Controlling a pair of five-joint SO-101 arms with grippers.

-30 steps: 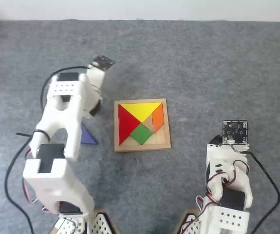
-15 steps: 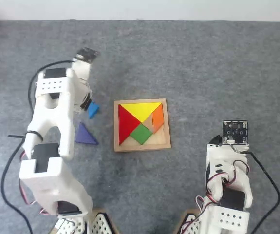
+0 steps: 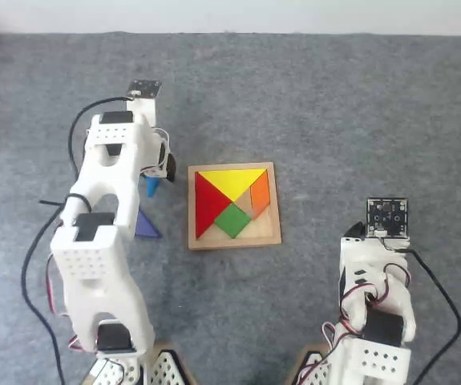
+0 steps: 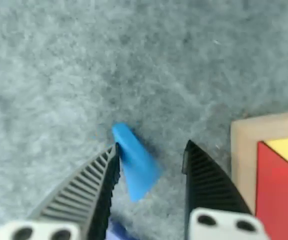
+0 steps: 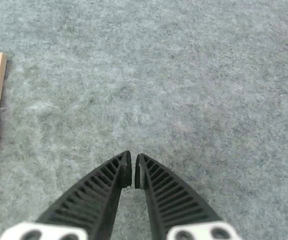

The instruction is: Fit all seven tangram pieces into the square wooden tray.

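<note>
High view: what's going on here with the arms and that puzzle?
Two arms are fitting tangram pieces into a square wooden tray. A red triangle, a yellow triangle, an orange piece and a green square lie in it, with bare wood at one corner. The left arm is beside the tray, its jaws open on either side of a small blue piece on the grey mat. A purple triangle lies nearby. The right arm sits apart, jaws shut, holding nothing.
</note>
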